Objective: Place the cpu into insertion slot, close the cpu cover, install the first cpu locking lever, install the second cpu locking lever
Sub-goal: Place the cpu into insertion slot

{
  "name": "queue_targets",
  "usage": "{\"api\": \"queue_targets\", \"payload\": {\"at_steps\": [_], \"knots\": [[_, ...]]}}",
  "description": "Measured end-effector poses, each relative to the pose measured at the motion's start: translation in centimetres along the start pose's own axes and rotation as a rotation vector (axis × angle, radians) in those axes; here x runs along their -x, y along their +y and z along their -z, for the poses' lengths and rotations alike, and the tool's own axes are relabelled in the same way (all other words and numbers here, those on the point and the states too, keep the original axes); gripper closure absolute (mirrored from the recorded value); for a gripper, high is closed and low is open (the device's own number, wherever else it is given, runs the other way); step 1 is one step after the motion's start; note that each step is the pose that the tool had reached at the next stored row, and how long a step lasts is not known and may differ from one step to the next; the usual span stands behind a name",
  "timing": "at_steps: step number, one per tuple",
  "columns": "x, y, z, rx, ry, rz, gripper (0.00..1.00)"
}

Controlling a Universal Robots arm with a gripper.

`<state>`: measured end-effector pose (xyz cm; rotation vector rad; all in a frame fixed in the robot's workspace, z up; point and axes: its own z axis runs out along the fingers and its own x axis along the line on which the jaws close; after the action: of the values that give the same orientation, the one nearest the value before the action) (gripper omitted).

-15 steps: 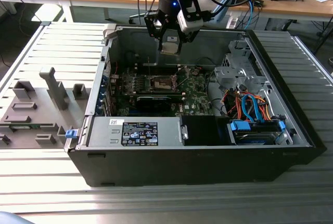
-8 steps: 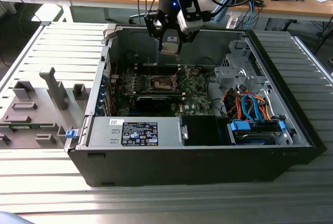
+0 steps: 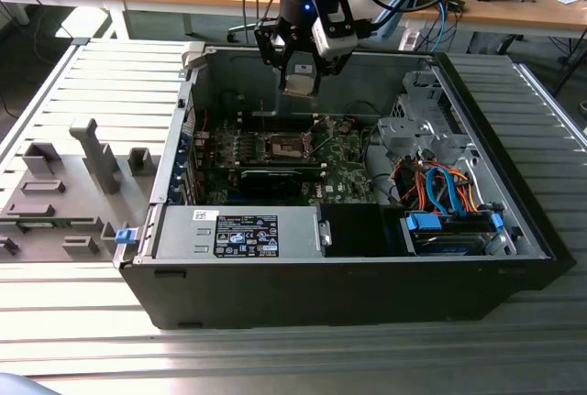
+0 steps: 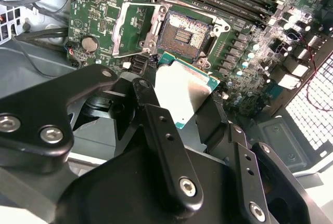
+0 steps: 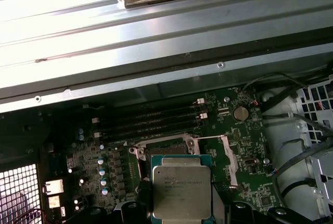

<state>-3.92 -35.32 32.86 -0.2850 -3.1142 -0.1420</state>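
We hold the cpu [image 4: 184, 84] clamped in the tool [image 3: 301, 82], in open air above the green board inside the computer case [image 3: 367, 294]. The insertion slot [image 4: 183, 34] lies bare below it, apart from the chip, with its silvery rim exposed on all sides. The cpu cover [image 4: 132, 26] is swung open just beside the slot's edge. In the exterior view the tool hangs near the case's far wall. The case rests on the ribbed desk [image 3: 83, 83].
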Motion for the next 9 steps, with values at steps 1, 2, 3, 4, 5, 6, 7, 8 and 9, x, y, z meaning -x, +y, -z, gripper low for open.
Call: {"api": "queue_targets", "payload": {"at_steps": [1, 2, 3, 4, 5, 6, 7, 8, 9], "knots": [[0.0, 0.0, 0.0, 0.0, -0.0001, -0.001, 0.46], [0.0, 0.0, 0.0, 0.0, -0.0002, -0.002, 0.46], [0.0, 0.0, 0.0, 0.0, -0.0003, -0.003, 0.46], [0.0, 0.0, -0.01, 0.0001, -0.0003, -0.004, 0.46], [0.0, 0.0, -0.01, 0.0001, -0.0004, -0.005, 0.46], [0.0, 0.0, -0.01, 0.0001, -0.0005, -0.005, 0.46], [0.0, 0.0, -0.01, 0.0001, -0.0006, -0.006, 0.46], [0.0, 0.0, -0.01, 0.0002, -0.0007, -0.008, 0.46], [0.0, 0.0, -0.01, 0.0002, -0.0008, -0.009, 0.46]]}}
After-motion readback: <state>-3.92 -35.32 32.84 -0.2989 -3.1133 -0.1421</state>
